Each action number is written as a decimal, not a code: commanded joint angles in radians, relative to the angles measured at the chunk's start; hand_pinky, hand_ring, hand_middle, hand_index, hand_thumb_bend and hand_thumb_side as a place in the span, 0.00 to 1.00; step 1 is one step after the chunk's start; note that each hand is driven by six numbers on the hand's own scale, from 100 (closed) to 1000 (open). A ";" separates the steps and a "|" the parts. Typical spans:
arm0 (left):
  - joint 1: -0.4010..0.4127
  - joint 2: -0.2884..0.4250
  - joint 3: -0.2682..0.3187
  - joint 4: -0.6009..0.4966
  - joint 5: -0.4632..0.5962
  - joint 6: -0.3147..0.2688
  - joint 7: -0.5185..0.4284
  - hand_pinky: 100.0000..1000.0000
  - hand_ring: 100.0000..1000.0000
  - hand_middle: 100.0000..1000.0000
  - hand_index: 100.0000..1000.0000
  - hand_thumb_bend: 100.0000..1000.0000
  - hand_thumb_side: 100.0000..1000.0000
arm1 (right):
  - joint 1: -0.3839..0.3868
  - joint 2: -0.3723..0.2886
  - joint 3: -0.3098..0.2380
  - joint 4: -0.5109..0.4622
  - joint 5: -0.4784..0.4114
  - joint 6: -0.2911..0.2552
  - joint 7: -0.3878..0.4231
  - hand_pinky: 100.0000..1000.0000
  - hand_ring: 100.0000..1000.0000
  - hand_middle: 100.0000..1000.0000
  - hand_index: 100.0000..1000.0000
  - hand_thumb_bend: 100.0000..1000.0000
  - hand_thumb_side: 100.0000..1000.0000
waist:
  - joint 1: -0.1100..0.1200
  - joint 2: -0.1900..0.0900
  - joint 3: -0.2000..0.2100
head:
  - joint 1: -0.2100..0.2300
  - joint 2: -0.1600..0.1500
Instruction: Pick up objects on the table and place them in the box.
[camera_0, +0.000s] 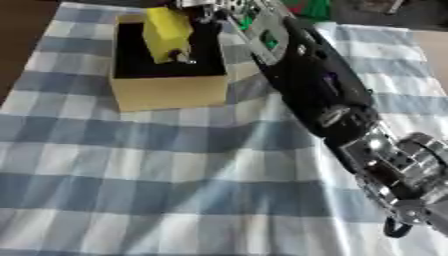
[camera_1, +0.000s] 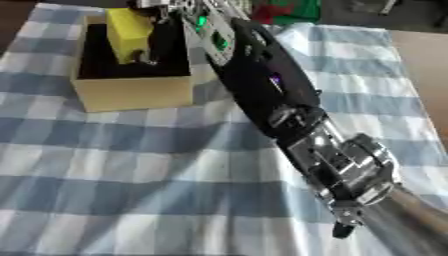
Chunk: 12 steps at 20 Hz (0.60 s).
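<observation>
A yellow block (camera_0: 164, 30) hangs tilted over the black inside of a tan cardboard box (camera_0: 171, 92) at the back left of the checked cloth. My right hand (camera_0: 203, 11) is at the top edge, above the box's far right corner, with its fingers curled on the block. One fingertip (camera_0: 181, 56) shows below the block's lower end. My right arm (camera_0: 324, 95) runs from the lower right corner diagonally up to the box. I cannot tell whether the block touches the box floor. The left hand shows in neither view.
The blue and white checked cloth (camera_0: 157, 175) covers the table. A green and red thing (camera_1: 284, 10) lies past the cloth's far edge. Bare table shows at the far right (camera_1: 429, 65) and at the far left (camera_0: 17, 30).
</observation>
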 joint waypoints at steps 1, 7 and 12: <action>-0.006 0.012 0.011 -0.014 -0.001 -0.001 -0.002 0.94 0.64 0.46 0.72 0.00 0.16 | -0.022 -0.030 0.004 -0.034 0.067 -0.046 -0.008 1.00 1.00 0.78 0.86 0.28 0.39 | 0.011 -0.025 -0.001 | 0.005 0.001; -0.011 0.012 0.010 -0.014 -0.002 -0.004 -0.006 0.94 0.64 0.46 0.72 0.00 0.16 | -0.020 -0.031 -0.003 -0.030 0.166 -0.138 -0.072 1.00 1.00 0.85 1.00 0.26 0.45 | 0.011 -0.024 0.002 | 0.007 0.002; -0.010 0.014 0.011 -0.014 -0.004 -0.004 -0.009 0.94 0.63 0.46 0.72 0.00 0.16 | -0.018 -0.028 -0.008 -0.008 0.228 -0.168 -0.108 1.00 1.00 0.94 1.00 0.28 0.43 | 0.011 -0.022 0.000 | 0.010 0.001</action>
